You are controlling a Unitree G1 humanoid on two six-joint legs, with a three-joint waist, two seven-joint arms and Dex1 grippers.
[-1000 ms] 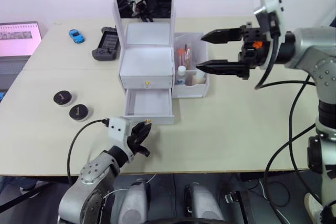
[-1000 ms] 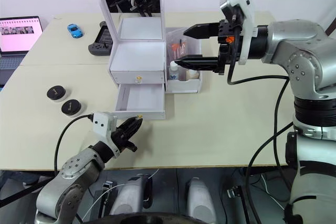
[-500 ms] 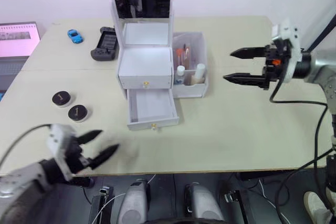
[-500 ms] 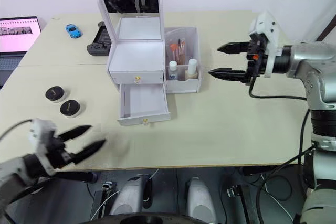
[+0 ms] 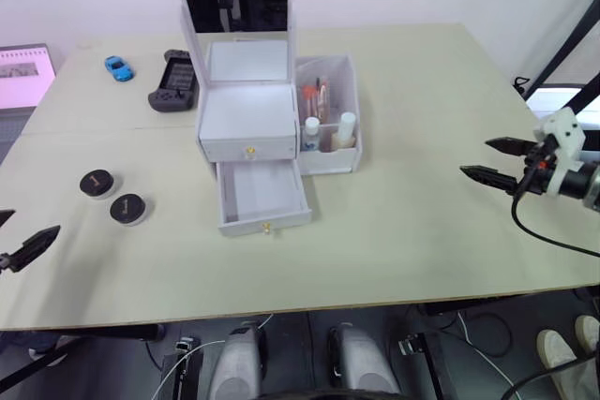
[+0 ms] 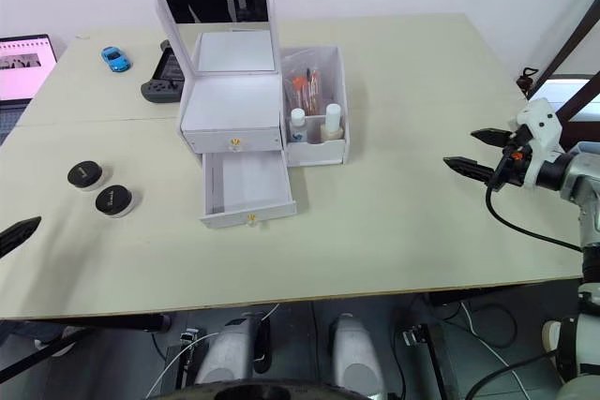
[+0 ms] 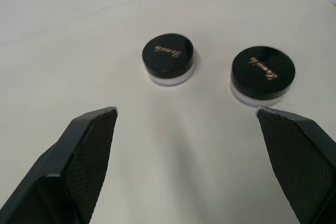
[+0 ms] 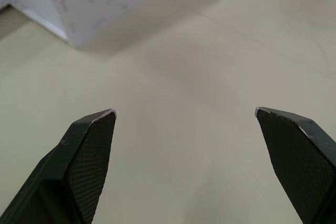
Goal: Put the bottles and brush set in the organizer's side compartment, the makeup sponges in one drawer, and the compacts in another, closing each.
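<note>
The white organizer (image 5: 247, 119) stands mid-table with its mirror lid up. Its lower drawer (image 5: 261, 196) is pulled out and looks empty, while the upper drawer (image 5: 247, 149) is shut. In the side compartment (image 5: 339, 158) stand two white-capped bottles (image 5: 312, 133) and the brush set (image 5: 315, 100). Two black compacts (image 5: 97, 184) (image 5: 127, 209) lie on the table left of the organizer, just ahead of my open left gripper (image 7: 186, 110) at the table's left front edge. Far to the right, my right gripper (image 5: 475, 158) hovers open and empty. The makeup sponges are hidden.
At the back left of the table lie a black game controller (image 5: 173, 81) and a blue toy car (image 5: 118, 67). A laptop (image 5: 23, 63) sits at the far left edge. Bare tabletop (image 5: 403, 213) stretches between the organizer and my right gripper.
My left gripper has opened, left the lower drawer's knob and swung out to the table's left front edge. The right gripper has drawn back from the side compartment to the right, still open.
</note>
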